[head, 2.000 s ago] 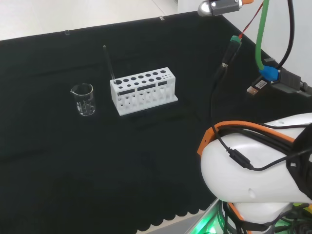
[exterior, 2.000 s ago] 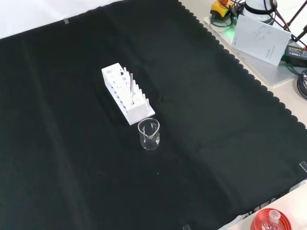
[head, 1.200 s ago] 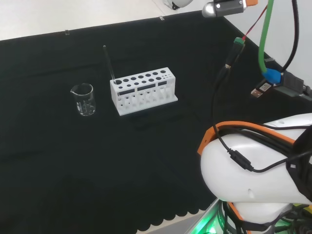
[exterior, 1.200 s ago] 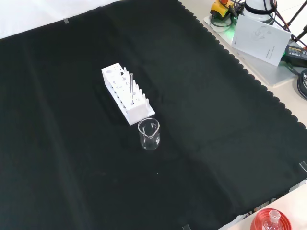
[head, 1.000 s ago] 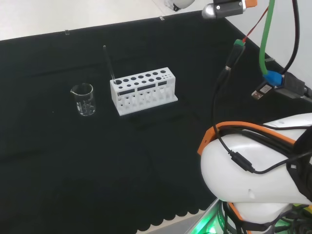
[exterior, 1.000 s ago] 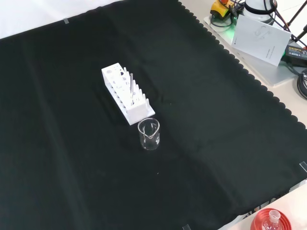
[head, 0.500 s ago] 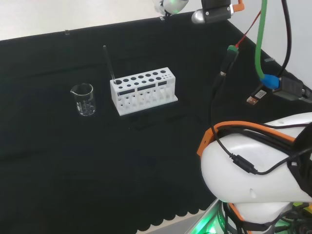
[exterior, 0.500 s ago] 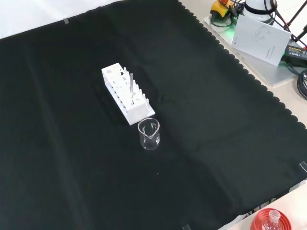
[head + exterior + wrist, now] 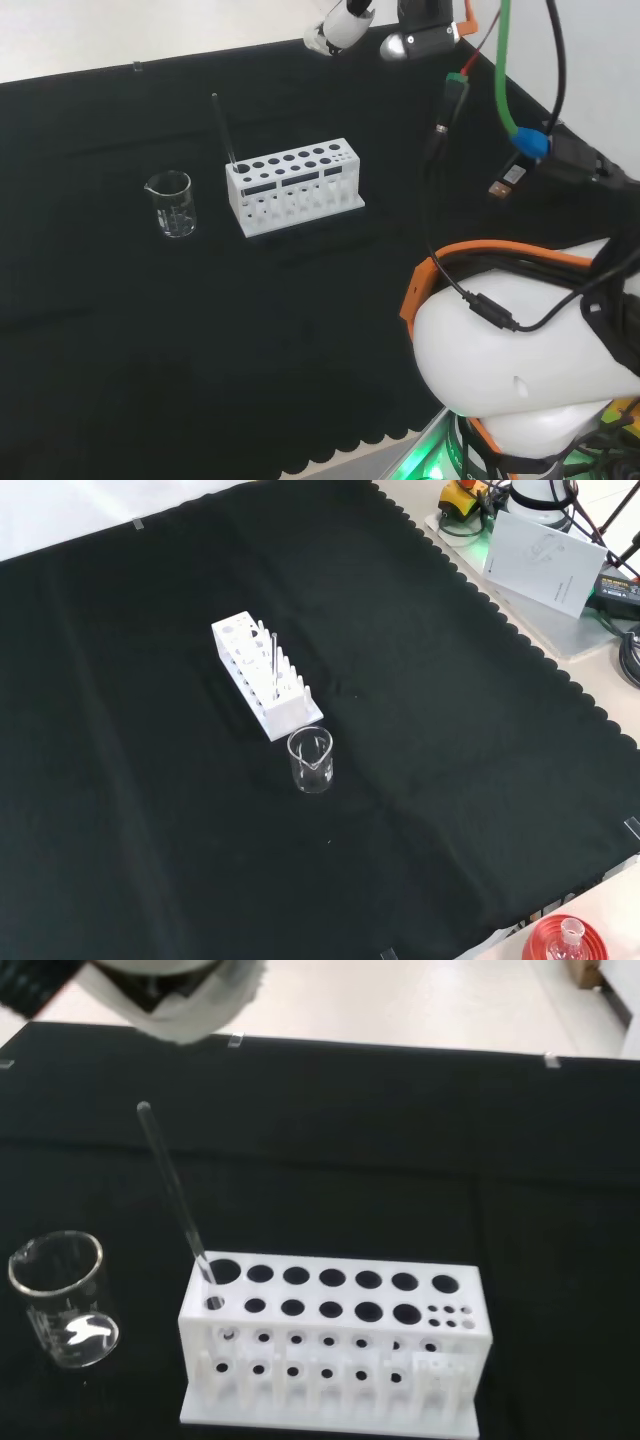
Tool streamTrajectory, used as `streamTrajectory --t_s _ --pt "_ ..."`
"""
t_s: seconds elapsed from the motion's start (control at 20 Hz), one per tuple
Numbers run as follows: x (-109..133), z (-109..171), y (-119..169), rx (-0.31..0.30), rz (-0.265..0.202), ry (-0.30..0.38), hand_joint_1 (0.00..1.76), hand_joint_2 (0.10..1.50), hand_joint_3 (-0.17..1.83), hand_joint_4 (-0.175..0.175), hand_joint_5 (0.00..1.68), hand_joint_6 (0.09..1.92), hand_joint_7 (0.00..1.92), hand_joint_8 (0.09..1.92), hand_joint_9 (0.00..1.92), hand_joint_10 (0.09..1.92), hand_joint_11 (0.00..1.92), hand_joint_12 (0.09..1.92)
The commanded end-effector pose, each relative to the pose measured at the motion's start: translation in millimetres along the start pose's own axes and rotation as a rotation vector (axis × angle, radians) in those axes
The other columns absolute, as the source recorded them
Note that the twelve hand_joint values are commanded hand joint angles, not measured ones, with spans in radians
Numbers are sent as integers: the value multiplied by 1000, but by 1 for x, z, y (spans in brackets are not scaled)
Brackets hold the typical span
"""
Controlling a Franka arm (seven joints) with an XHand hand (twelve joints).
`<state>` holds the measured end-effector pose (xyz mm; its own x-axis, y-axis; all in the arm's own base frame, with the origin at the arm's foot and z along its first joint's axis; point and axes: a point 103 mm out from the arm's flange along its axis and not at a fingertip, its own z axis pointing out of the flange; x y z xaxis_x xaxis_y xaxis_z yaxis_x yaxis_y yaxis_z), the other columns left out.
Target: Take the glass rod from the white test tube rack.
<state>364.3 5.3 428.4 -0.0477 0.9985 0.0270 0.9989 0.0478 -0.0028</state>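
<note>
One glass rod (image 9: pixel 223 128) stands tilted in the white test tube rack (image 9: pixel 293 186), seated in a hole at the rack's left end in the head view, its free tip leaning toward the upper left of that frame. In the front view the rod (image 9: pixel 273 662) rises from the rack (image 9: pixel 264 688) near the middle of the frame. A clear glass beaker (image 9: pixel 171 204) stands upright on the black cloth (image 9: pixel 150 330), near the rack's left end in the head view and apart from it; in the front view the beaker (image 9: pixel 310 760) sits just below the rack's lower end. The hand (image 9: pixel 340 24) appears at the top edge of the head view, well apart from the rack and touching nothing. Whether its fingers are apart or together cannot be told. In the wrist view the rod (image 9: pixel 174 1192) slants up from the rack's (image 9: pixel 330 1350) end hole, with the beaker (image 9: pixel 62 1297) beside it.
</note>
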Motion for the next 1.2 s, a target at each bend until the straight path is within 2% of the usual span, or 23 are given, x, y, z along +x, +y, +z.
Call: streamTrajectory --t_s 0.05,0.25,0.55,1.0,1.2 --pt "-1 20 32 1 -83 -7 955 598 631 -175 426 885 600 938 653 928 472 1422" --pt "0 35 42 35 -111 -8 972 574 645 -175 518 904 651 927 706 913 538 1405" --pt "5 59 61 78 -126 5 982 555 654 -175 546 917 706 919 761 900 594 1393" --pt "28 66 87 82 -153 29 1002 538 657 -175 520 926 737 912 785 881 621 1369" --pt "40 79 94 90 -172 -6 1008 531 664 -175 535 946 784 903 849 870 669 1378"
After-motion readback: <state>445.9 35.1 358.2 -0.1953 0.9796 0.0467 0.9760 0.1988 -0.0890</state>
